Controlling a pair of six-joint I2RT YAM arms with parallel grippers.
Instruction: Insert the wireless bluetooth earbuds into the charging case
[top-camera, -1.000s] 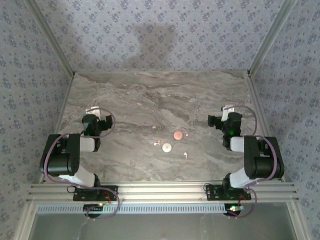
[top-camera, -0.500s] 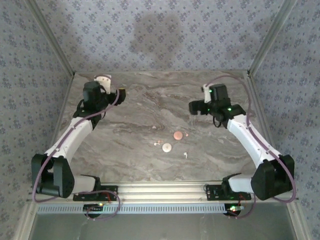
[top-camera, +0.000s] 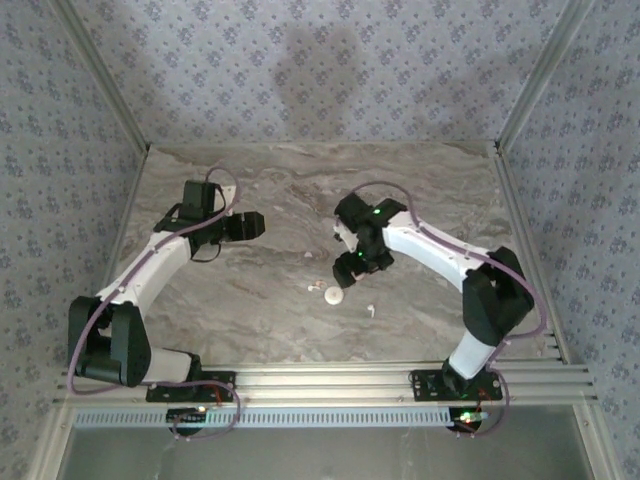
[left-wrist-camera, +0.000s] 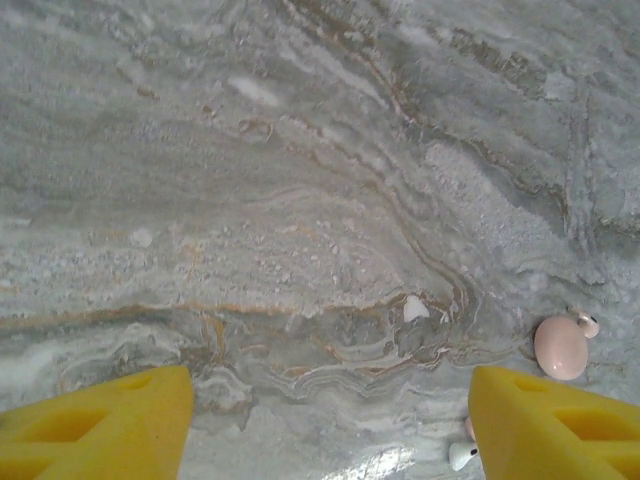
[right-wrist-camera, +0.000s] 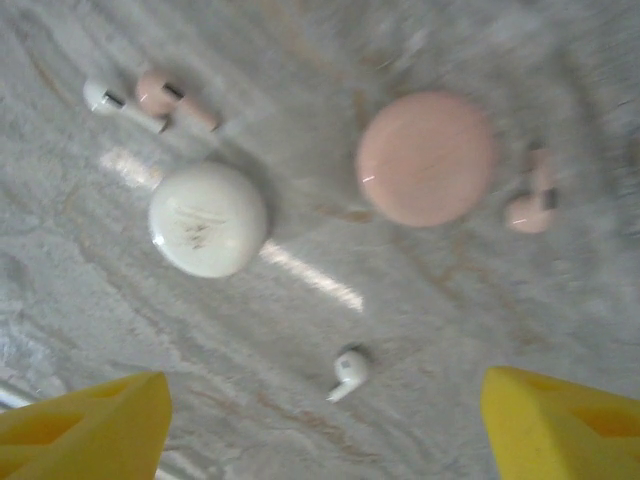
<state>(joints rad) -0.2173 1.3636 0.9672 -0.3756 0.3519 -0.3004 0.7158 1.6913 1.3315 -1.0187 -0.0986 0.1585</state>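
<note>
A white round charging case (right-wrist-camera: 208, 219) and a pink round charging case (right-wrist-camera: 427, 158) lie shut on the marble table. One white earbud (right-wrist-camera: 348, 372) lies alone just ahead of my right gripper (right-wrist-camera: 325, 430), which hovers open above it with nothing between its yellow fingers. A white and a pink earbud (right-wrist-camera: 140, 97) lie together beyond the white case, and another pink earbud (right-wrist-camera: 533, 205) lies beside the pink case. From above, the white case (top-camera: 333, 295) sits just below the right gripper (top-camera: 362, 262). My left gripper (top-camera: 245, 226) is open over bare marble, left of the pink case (left-wrist-camera: 560, 347).
Patterned walls and metal rails (top-camera: 515, 215) close in the marble table (top-camera: 260, 180) on three sides. Both arm bases sit on the near rail. A small white chip (left-wrist-camera: 414, 308) marks the marble ahead of the left gripper.
Both arms have unfolded from their bases and swung in toward the table's middle. The right gripper has moved in over the cases and now covers the pink one from above.
</note>
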